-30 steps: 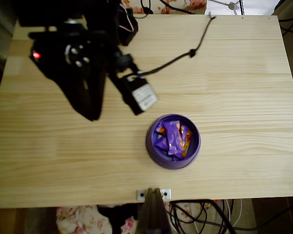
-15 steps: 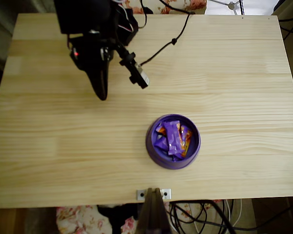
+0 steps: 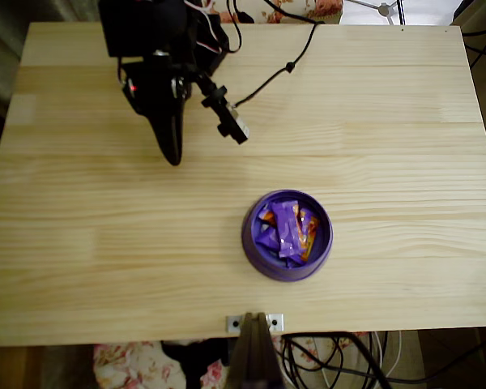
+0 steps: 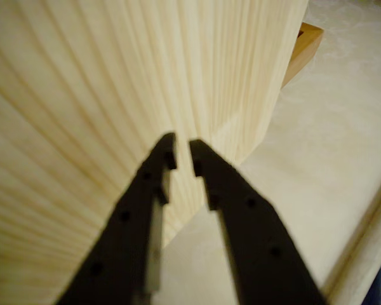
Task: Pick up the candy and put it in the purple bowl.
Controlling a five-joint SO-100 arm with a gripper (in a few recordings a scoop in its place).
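Candy (image 3: 287, 228) lies in a heap inside the purple bowl (image 3: 250, 243) — several shiny purple wrappers with orange patches, piled against one another. The bowl sits on the pale wooden table (image 3: 405, 146), a little below the middle of the overhead view and near the table's lower edge.

The gripper (image 4: 182, 154) is empty. In the wrist view its two black fingers (image 4: 149, 190) come to nearly meeting tips with only a narrow slit between them, nothing pinched in that slit, and bare wood grain and the table's edge lie beyond. In the overhead view the gripper (image 3: 172, 154) shows as a dark tapering point aimed toward the lower edge of the picture, over bare wood in the table's upper left part, well apart from the bowl.

The black arm (image 3: 154, 49) is drawn in close to its base at the table's top edge — folded rather than reaching. A small red light (image 3: 131, 87) glows on it. A black cable (image 3: 279, 74) runs from the arm's side across the upper table, and a small grey-faced block (image 3: 231, 130) sticks out just right of the gripper.
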